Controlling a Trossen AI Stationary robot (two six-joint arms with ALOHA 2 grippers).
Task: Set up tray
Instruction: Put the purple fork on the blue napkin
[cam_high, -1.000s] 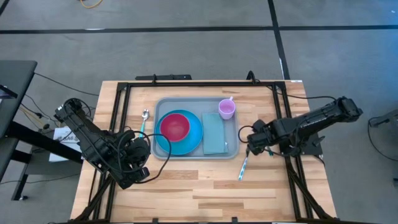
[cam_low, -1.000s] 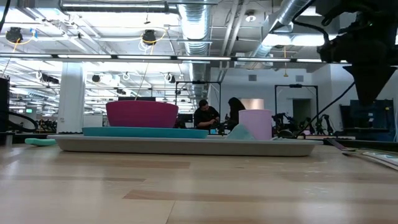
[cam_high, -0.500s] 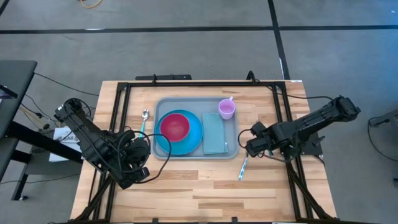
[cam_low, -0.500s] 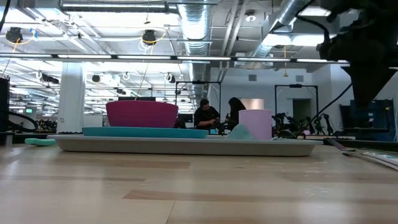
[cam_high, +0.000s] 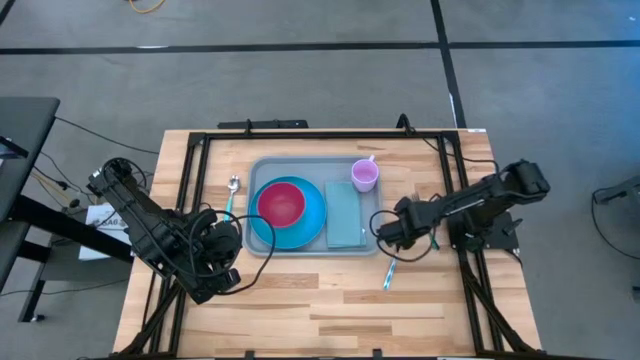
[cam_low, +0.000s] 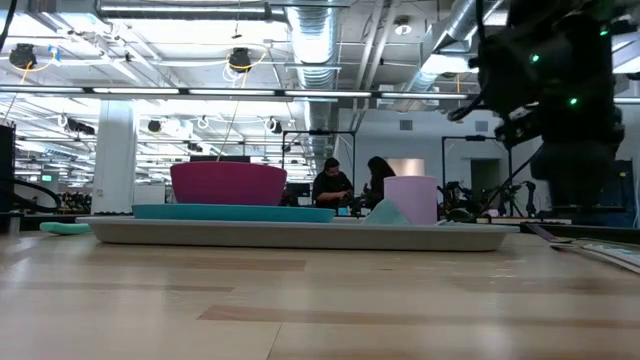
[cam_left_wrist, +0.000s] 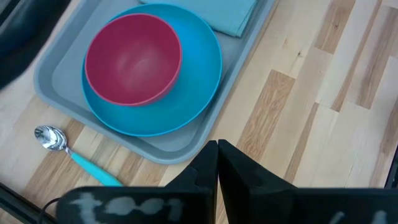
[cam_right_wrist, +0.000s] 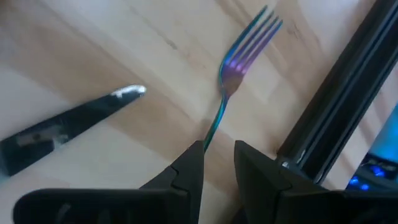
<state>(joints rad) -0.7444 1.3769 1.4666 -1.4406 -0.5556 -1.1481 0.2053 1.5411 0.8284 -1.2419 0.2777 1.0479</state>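
Note:
The grey-blue tray (cam_high: 300, 168) lies flat at mid-table and carries a blue plate (cam_high: 310, 215) with a red bowl (cam_high: 282, 203), a teal napkin (cam_high: 344, 215) and a purple cup (cam_high: 365, 175). A fork (cam_high: 389, 271) lies on the wood off the tray's right near corner. My right gripper (cam_high: 383, 235) hovers open beside that corner. In the right wrist view the fork's handle (cam_right_wrist: 214, 127) runs in between my right gripper's (cam_right_wrist: 217, 158) fingers. My left gripper (cam_high: 232, 268) waits shut off the tray's left near corner.
A teal-handled spoon (cam_high: 231, 190) lies on the wood left of the tray. A dark utensil with a silver tip (cam_right_wrist: 74, 124) lies near the fork. Black frame rails (cam_high: 455, 200) run along the table's sides. Bare wood (cam_high: 320, 310) spreads toward the near edge. People stand far behind (cam_low: 350, 185).
My right gripper has moved toward the table's left, closing on the tray's right near corner, and has come lower over the fork. The left arm and every object have kept still.

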